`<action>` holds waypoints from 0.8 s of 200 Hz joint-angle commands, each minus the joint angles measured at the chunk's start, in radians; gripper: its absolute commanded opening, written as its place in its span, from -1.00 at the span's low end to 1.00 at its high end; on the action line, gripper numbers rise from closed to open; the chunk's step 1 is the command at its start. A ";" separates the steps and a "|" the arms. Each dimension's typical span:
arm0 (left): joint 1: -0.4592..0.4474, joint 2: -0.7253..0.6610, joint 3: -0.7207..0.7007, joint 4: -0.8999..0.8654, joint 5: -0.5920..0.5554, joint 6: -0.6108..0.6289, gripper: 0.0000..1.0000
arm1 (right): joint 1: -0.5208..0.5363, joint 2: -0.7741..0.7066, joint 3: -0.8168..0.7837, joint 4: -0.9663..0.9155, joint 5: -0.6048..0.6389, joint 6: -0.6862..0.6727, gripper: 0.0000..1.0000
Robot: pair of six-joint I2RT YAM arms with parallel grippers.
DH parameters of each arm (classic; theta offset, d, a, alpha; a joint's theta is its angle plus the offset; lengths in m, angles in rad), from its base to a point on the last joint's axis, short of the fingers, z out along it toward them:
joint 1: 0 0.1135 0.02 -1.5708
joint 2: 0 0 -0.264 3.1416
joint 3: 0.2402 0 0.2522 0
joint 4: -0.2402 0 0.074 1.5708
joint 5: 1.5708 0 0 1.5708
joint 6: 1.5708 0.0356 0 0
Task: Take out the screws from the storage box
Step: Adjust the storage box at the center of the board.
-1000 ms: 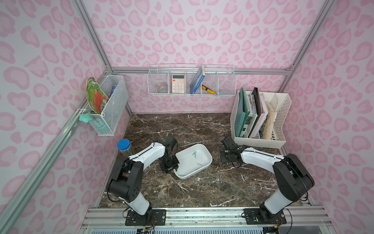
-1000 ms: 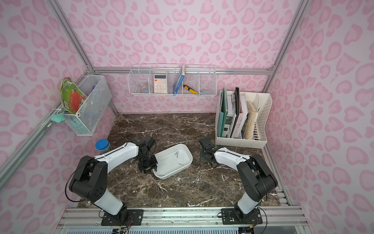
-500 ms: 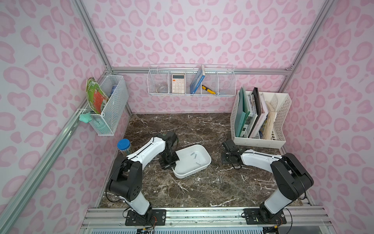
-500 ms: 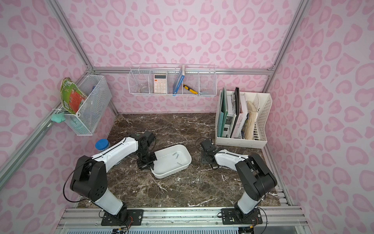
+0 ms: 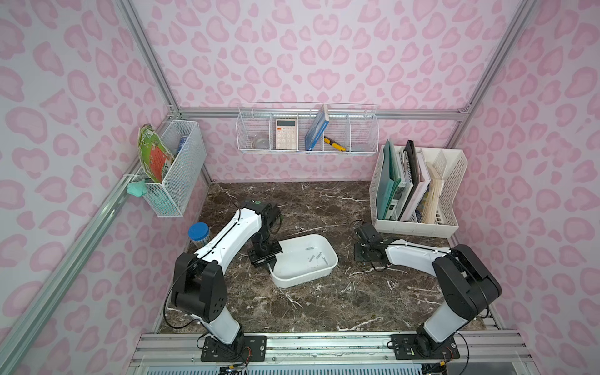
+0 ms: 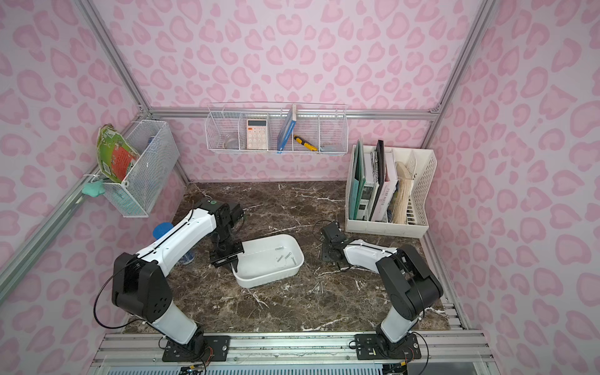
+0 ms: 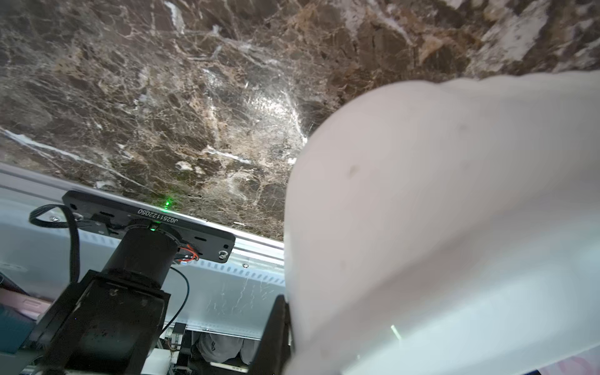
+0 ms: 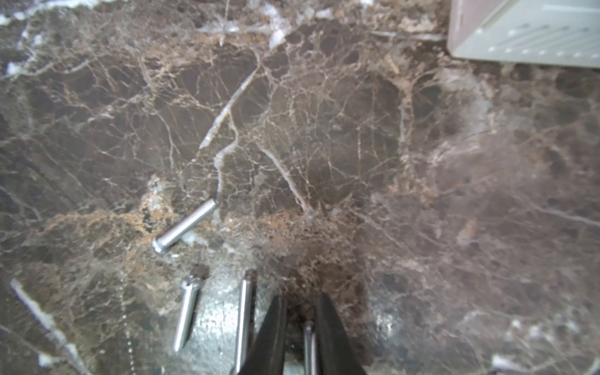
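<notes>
While the left gripper [image 5: 267, 259] is pinched shut on the corner wall of the storage box [image 5: 298, 277], about four screws [image 5: 316, 256] lie flat on the box floor, toward the end away from that corner.

- Two more screws rest on the table [image 5: 324, 207] beyond the box's front right corner.
- Off the box's right end, the right gripper [image 8: 302, 298] is low over the table. Its jaws are a little apart, with one screw loose in the gap.
- Three more screws lie just beside that gripper.

Handling, as I judge it:
- The screws look light, stiff and smooth, so they are likely to roll on the marble.
- Best taken across the shank at mid-length, with the jaws square to the long axis.

Axes:
- The screw in the gap runs lengthwise along the jaws, and two of its neighbours lie roughly parallel to it.
- The third neighbour lies slantwise.
- The screws in the box point at mixed angles.
</notes>
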 commanded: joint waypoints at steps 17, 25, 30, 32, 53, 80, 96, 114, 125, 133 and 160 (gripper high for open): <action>0.013 0.008 -0.054 0.029 -0.035 0.019 -1.00 | 0.000 -0.023 0.008 -0.014 -0.011 0.003 -0.48; 0.020 0.011 -0.072 0.052 -0.017 0.019 -1.00 | 0.000 -0.029 0.014 -0.020 -0.012 0.001 -0.47; 0.026 0.011 -0.086 0.072 0.010 0.021 -1.00 | 0.000 -0.034 0.018 -0.023 -0.011 0.000 -0.45; 0.030 0.010 -0.090 0.081 0.024 0.022 -1.00 | 0.000 -0.035 0.020 -0.025 -0.011 -0.001 -0.45; 0.053 0.025 -0.125 0.122 0.081 0.015 -1.00 | 0.000 -0.051 0.034 -0.039 -0.008 -0.001 -0.42; 0.083 0.028 -0.127 0.131 0.155 0.023 -1.00 | 0.005 -0.062 0.050 -0.056 -0.001 0.000 -0.40; 0.087 0.019 -0.103 0.118 0.128 0.022 -1.00 | 0.006 -0.071 0.054 -0.059 0.007 0.003 -0.39; 0.086 0.010 -0.105 0.124 0.065 0.015 -1.00 | 0.008 -0.082 0.057 -0.058 0.012 0.003 -0.38; 0.087 0.008 -0.124 0.139 0.047 0.012 -1.00 | 0.012 -0.088 0.060 -0.057 0.016 0.002 -0.38; 0.085 0.004 -0.141 0.155 0.038 0.010 -1.00 | 0.012 -0.090 0.058 -0.053 0.015 -0.001 -0.37; 0.081 -0.015 -0.180 0.231 0.010 -0.012 -1.00 | 0.013 -0.086 0.065 -0.057 0.018 -0.001 -0.37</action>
